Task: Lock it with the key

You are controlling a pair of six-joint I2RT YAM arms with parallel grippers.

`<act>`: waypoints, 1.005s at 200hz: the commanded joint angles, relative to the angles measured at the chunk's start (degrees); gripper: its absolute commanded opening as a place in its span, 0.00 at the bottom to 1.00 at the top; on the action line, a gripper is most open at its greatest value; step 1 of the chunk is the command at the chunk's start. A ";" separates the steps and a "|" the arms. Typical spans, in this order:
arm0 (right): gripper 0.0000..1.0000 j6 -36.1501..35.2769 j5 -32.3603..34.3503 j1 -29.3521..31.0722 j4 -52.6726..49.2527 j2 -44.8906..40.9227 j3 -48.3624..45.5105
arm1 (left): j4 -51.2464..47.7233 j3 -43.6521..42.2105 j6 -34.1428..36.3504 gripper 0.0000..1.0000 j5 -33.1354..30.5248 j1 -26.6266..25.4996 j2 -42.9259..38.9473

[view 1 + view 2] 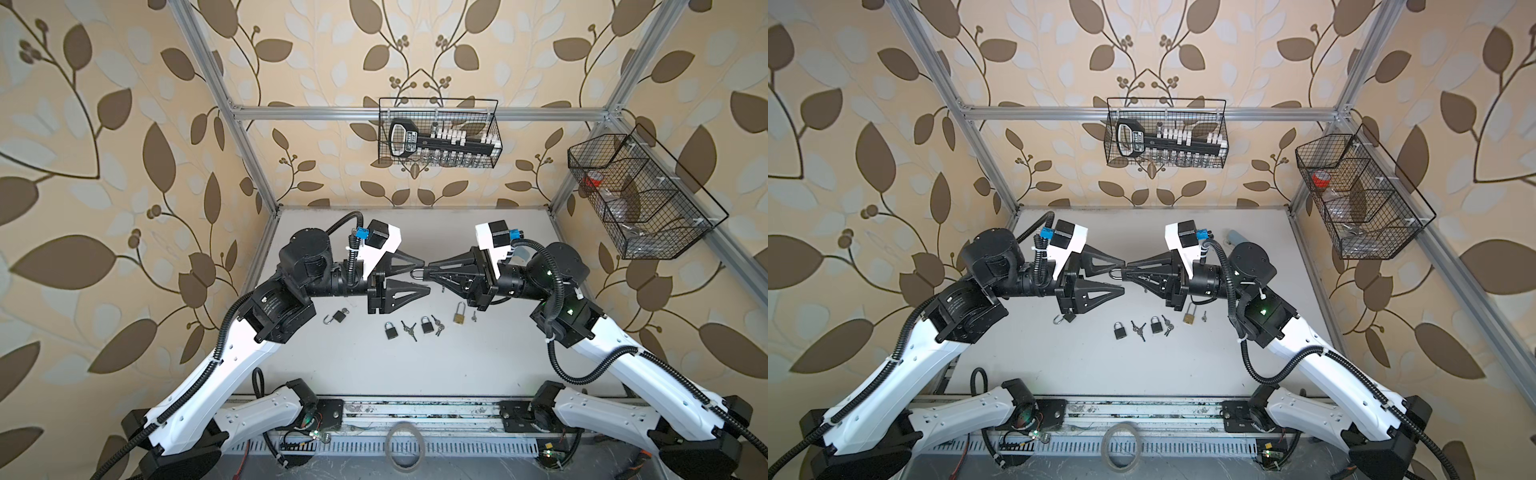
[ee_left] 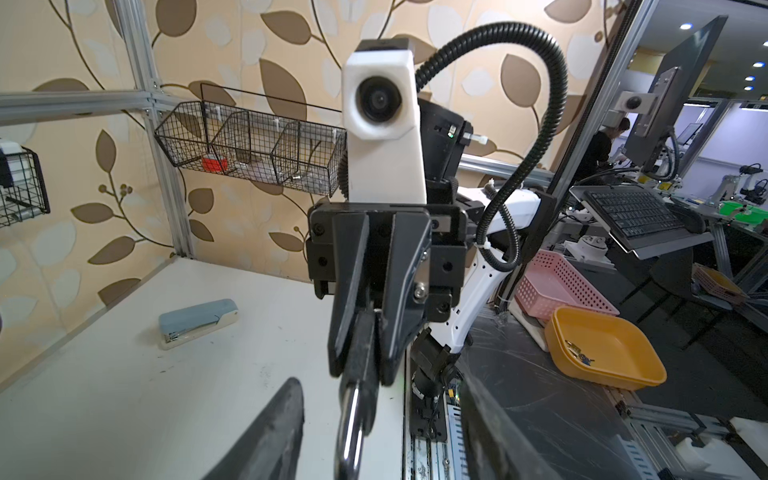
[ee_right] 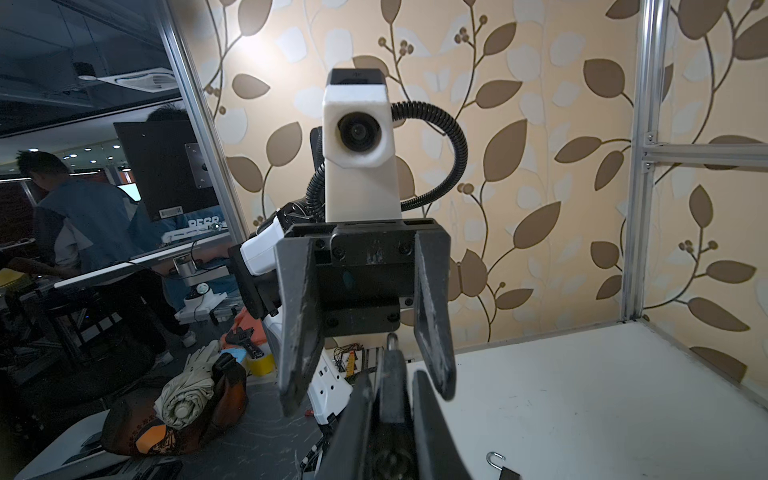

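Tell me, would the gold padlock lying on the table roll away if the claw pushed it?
Probably not. The gold padlock lies flat on the table and its body looks boxy, so it would likely slide instead of rolling. It looks like shiny, solid metal, so it is probably heavy for its size and perhaps a bit slippery.

Beige wallpaper [image 1: 104,208] printed with brown leaves and vines covered the cell's walls in both top views. In front of it stood an aluminium frame [image 1: 332,112] that carried a black wire basket [image 1: 436,99] on the back bar and a compartmented wire basket [image 1: 656,249] on the right rail. The tabletop [image 1: 374,374] was pale and lightly marked, and past the frame the left wrist view showed a dim workshop with small ceiling lights [image 2: 685,26], a monitor [image 2: 673,95] and a keyboard [image 2: 636,214].
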 commanded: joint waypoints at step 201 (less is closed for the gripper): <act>0.00 -0.54 1.01 0.08 -0.30 -2.36 -1.12 | 2.39 -0.29 -0.07 0.16 0.20 -0.33 -0.10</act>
